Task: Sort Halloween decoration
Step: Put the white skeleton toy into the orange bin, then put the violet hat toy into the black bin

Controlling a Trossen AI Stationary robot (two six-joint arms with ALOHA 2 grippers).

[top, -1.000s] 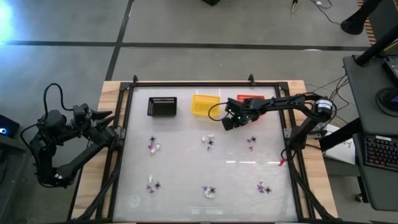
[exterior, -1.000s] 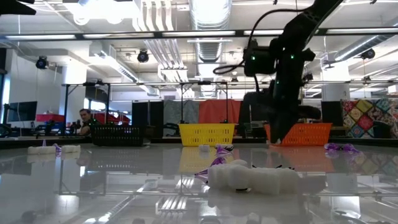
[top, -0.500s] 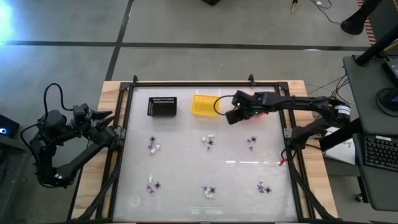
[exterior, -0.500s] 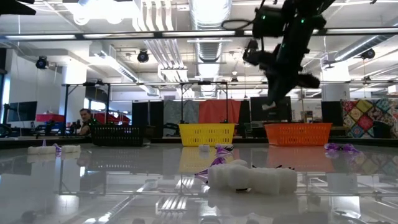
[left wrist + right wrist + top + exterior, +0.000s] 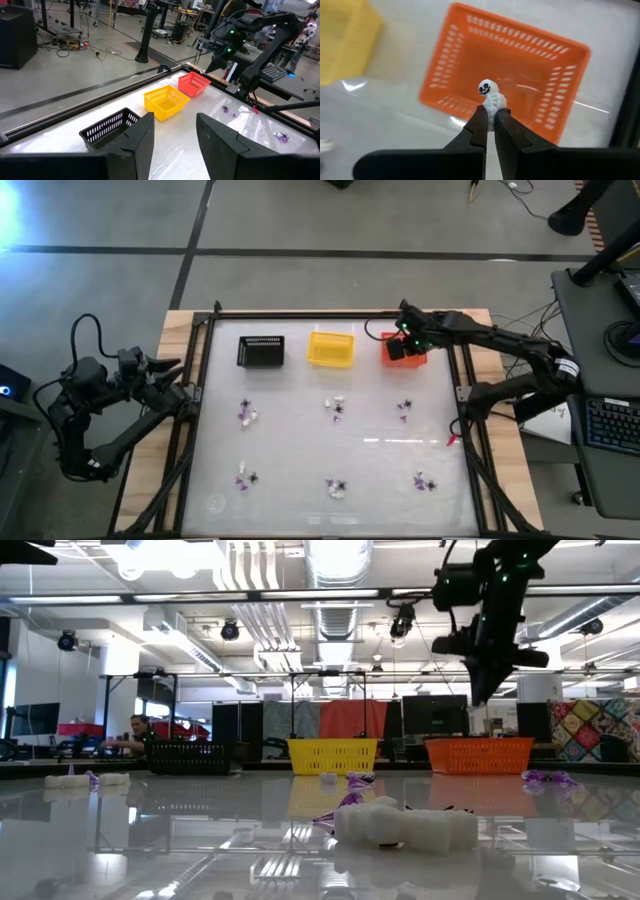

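Observation:
My right gripper (image 5: 490,119) is shut on a small white skeleton-faced trinket (image 5: 489,95), one of the Halloween decoration pieces. It hangs above the orange basket (image 5: 470,60), seen in the high view at the table's back right (image 5: 421,360) under the gripper (image 5: 402,340). More tiny purple, black and white trinkets lie on the table in small clusters (image 5: 247,415) (image 5: 336,407) (image 5: 404,409) (image 5: 337,488). My left gripper (image 5: 180,388) waits open at the table's left edge, its fingers (image 5: 142,135) apart with nothing between them.
A yellow basket (image 5: 331,348) and a black basket (image 5: 261,351) stand in the back row left of the orange one. A dark frame (image 5: 300,314) borders the glossy table. In the low view a white trinket (image 5: 405,825) lies close to the camera.
My right gripper has risen and swung right and back, from beside the yellow basket to above the orange basket, still shut on the trinket. The left arm has not moved.

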